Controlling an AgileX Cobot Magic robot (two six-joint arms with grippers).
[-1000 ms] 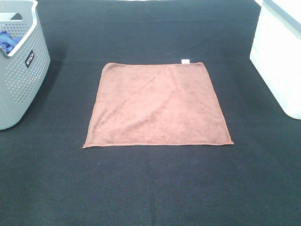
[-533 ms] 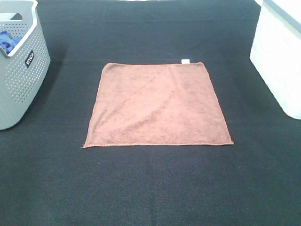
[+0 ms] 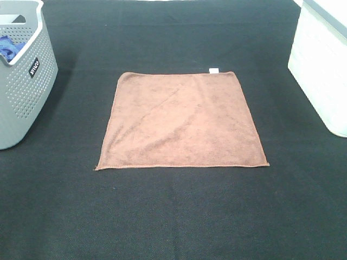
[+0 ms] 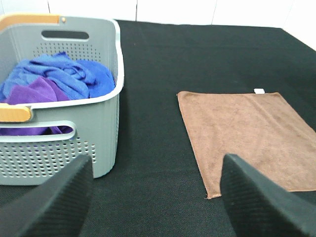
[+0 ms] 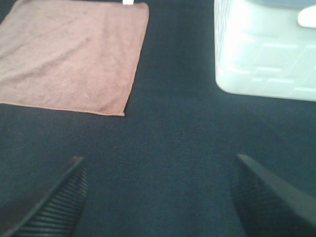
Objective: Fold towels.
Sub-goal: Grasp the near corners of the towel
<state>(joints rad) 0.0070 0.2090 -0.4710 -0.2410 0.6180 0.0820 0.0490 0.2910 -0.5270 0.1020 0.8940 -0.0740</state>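
Note:
A reddish-brown square towel [image 3: 181, 120] lies flat and unfolded in the middle of the black table, with a small white tag [image 3: 214, 70] at its far edge. It also shows in the left wrist view [image 4: 244, 133] and the right wrist view [image 5: 69, 54]. Neither arm shows in the exterior high view. My left gripper [image 4: 155, 197] is open and empty, held back from the towel's near-left corner. My right gripper [image 5: 158, 197] is open and empty, back from the towel's near-right corner.
A grey perforated basket [image 3: 27, 86] stands at the left edge; it holds blue and purple cloths [image 4: 54, 81]. A white bin [image 3: 322, 65] stands at the right edge, and shows in the right wrist view [image 5: 264, 49]. The table is covered with black cloth [image 3: 179, 216].

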